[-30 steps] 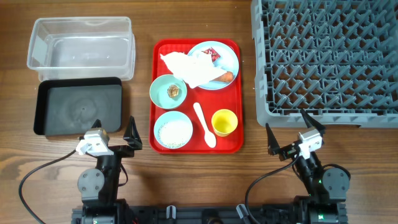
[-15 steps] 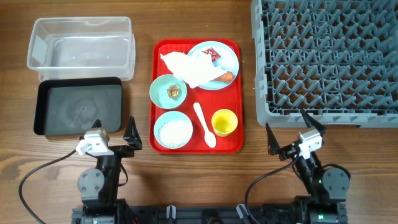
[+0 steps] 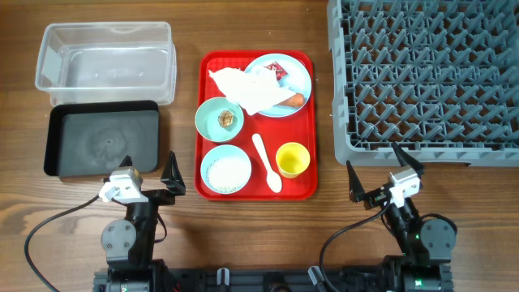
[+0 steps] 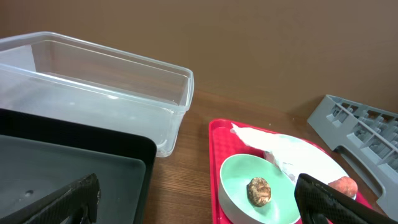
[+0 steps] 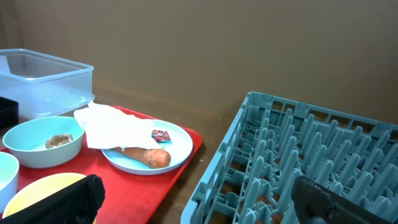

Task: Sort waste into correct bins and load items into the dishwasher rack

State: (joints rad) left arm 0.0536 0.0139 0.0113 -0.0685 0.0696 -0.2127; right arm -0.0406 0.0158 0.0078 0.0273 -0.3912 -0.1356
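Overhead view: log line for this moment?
left gripper open | right gripper open | light-blue plate, green bowl, blue bowl, yellow cup, spoon on red tray | clear tub, black tray, dishwasher rack empty

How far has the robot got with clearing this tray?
Nothing looks done: the clear tub and black tray hold no waste, the rack no dishes. Nothing is in hand; left gripper and right gripper hang open. Left: napkin, wrapper, carrot piece, rice and brown lump to bin; plate, green bowl, blue bowl, cup and spoon to rack, all on the red tray.
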